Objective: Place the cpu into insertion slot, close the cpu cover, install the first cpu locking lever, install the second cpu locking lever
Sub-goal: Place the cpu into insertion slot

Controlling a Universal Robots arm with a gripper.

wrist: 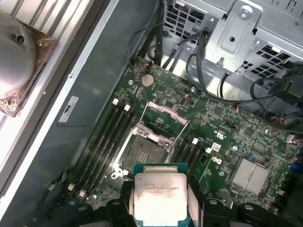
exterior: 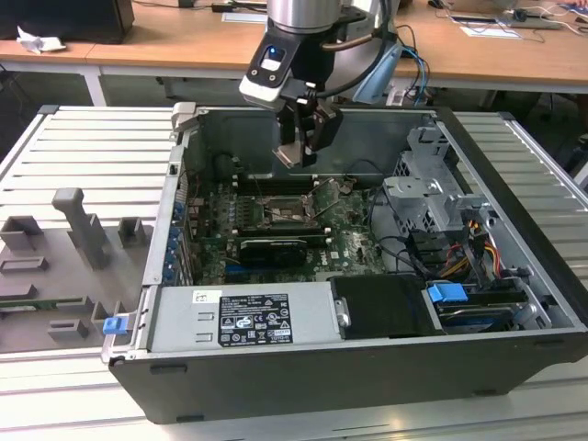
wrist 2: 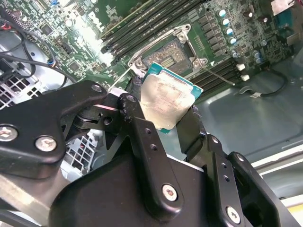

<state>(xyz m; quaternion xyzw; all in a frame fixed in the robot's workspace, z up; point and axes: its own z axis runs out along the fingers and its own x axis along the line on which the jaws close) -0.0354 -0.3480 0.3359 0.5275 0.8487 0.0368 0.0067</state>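
My gripper (exterior: 303, 152) hangs inside the open computer case, above the motherboard, and is shut on the cpu (wrist: 160, 194). In both wrist views the cpu's dull silver top (wrist 2: 165, 101) faces the camera, with a black finger (wrist 2: 134, 116) pressed against each side edge. The insertion slot (wrist: 142, 153) lies bare on the green board, directly beyond the chip and clearly apart from it. The cpu cover (wrist: 166, 118) stands swung open at the slot's far side. A thin wire locking lever (wrist 2: 221, 75) sticks out beside the slot (wrist 2: 165, 59).
Memory slots (wrist: 106, 142) flank the socket on both sides. A metal drive cage (exterior: 432, 197) with cables sits at the exterior view's right, and a power supply (exterior: 239, 317) lies along the near edge. A finned heatsink (wrist: 253, 175) sits on the board.
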